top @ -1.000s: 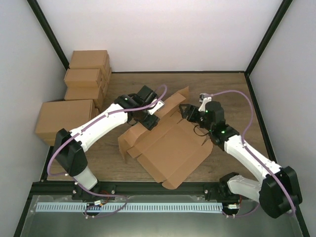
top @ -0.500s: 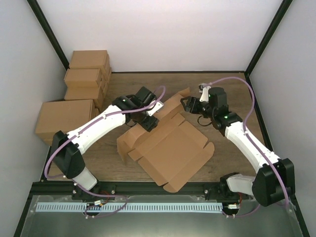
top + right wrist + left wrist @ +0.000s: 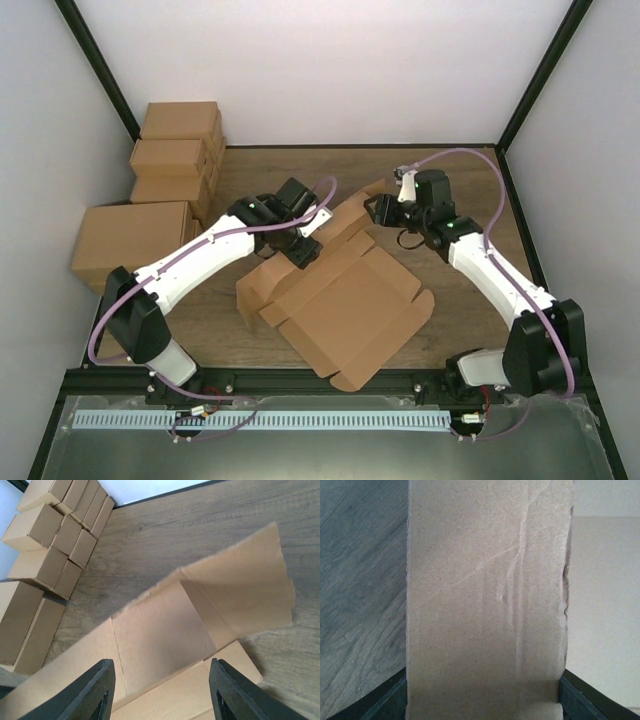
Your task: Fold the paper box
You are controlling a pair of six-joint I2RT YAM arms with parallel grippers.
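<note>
**Paper box:** The paper box [image 3: 345,310] is noted lying opened out on the wooden table [image 3: 460,330], roughly at its middle and between the two arms. The broad panels are laid flat. At the near left corner some flaps are bent upward, and at the far edge one flap is raised at a tilt.

**Left gripper:** The left gripper [image 3: 303,243] is set over the far left part of the blank. In the left wrist view, a strip of the paper box [image 3: 485,605] is seen filling the whole gap between the dark fingers [image 3: 385,702]. Its two edges are met by their inner faces, but the jaws are recorded as not yet clamped across that strip.

**Right gripper:** The right gripper [image 3: 378,212] is held just beside the raised far flap. In the right wrist view, the right gripper [image 3: 161,662] is seen with its jaws apart and nothing between them. The paper box [image 3: 160,635] lies below, and no contact with the cardboard can be made out.

**Surroundings:** A row of small closed cartons [image 3: 178,150] is stacked at the far left against the wall. A larger carton [image 3: 130,240] is placed in front of them. Both are well apart from the paper box.
</note>
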